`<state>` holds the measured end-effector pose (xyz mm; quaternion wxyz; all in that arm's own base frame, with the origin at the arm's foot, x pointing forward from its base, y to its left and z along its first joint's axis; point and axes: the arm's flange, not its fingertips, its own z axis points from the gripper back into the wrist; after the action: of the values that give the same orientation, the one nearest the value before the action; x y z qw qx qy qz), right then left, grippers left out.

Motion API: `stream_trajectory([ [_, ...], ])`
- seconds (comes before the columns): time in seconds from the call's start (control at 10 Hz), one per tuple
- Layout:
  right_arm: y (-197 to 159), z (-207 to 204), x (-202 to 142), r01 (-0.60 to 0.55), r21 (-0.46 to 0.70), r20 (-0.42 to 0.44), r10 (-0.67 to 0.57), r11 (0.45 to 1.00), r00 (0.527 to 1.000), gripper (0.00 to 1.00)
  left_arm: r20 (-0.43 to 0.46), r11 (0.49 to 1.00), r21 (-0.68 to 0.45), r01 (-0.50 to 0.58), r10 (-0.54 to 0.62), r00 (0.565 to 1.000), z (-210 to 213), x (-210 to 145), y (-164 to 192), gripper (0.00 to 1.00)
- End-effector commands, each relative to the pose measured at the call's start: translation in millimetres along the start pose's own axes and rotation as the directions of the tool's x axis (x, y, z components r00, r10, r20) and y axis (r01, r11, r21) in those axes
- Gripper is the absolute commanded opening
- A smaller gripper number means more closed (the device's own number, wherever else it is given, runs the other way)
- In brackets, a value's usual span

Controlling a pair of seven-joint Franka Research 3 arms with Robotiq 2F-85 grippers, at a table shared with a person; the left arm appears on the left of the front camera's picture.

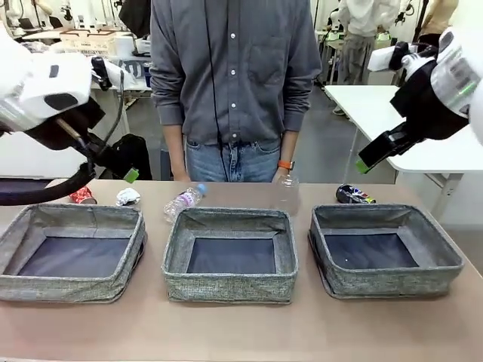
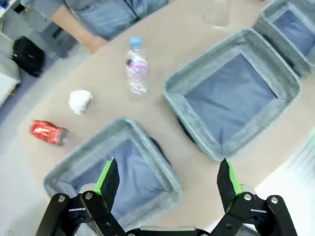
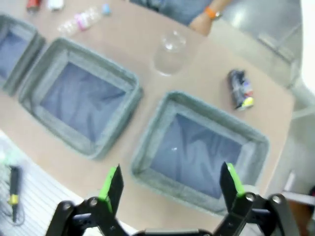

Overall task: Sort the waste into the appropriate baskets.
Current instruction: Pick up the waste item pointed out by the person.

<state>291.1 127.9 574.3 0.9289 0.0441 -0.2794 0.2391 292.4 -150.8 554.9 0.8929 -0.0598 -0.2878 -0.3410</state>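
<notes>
Three grey fabric baskets stand in a row: left (image 1: 15, 249), middle (image 1: 175, 249), right (image 1: 441, 253). Behind them on the table lie a crushed red can (image 1: 81, 196), a white paper wad (image 1: 128, 197), a blue-capped bottle (image 1: 183, 202), a clear cup (image 1: 287, 192) and a dark printed can (image 1: 355, 195). My left gripper (image 2: 169, 179) hangs open high over the left basket (image 2: 147, 145). My right gripper (image 3: 170, 184) hangs open high over the right basket (image 3: 216, 105), with the dark can (image 3: 240, 89) and cup (image 3: 170, 51) beyond it. Neither holds anything.
A person in a grey shirt (image 1: 234, 75) stands at the far edge, one hand with an orange wristband (image 1: 285, 164) close to the cup. All three baskets have bare dark bottoms. Another white table (image 1: 392, 113) stands at the back right.
</notes>
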Motion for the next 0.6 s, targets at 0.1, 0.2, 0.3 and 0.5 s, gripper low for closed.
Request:
stream_trajectory([
  [0.1, -25.4, 34.6, 2.0, 0.433, 0.451, -0.186, -0.393, 0.780, 0.901, 1.00, -0.125, 0.750, -0.654, -0.099, 0.023, 0.992, 9.3, -6.2, 31.8, 1.00],
  [0.2, -33.4, 30.1, 2.0, 0.511, 0.542, -0.280, -0.430, 0.667, 0.858, 1.00, -0.158, 0.646, -0.745, -0.167, 0.072, 0.985, -3.3, -7.8, 40.4, 1.00],
  [0.3, -39.1, 24.4, 4.0, 0.569, 0.548, -0.366, -0.436, 0.613, 0.822, 1.00, -0.141, 0.589, -0.785, -0.195, 0.137, 0.980, -9.4, -7.2, 45.5, 1.00],
  [0.5, -55.0, 2.5, 1.6, 0.586, 0.669, -0.422, -0.416, 0.457, 0.806, 1.00, -0.105, 0.438, -0.864, -0.249, 0.326, 0.940, -16.7, -8.9, 55.4, 1.00],
])
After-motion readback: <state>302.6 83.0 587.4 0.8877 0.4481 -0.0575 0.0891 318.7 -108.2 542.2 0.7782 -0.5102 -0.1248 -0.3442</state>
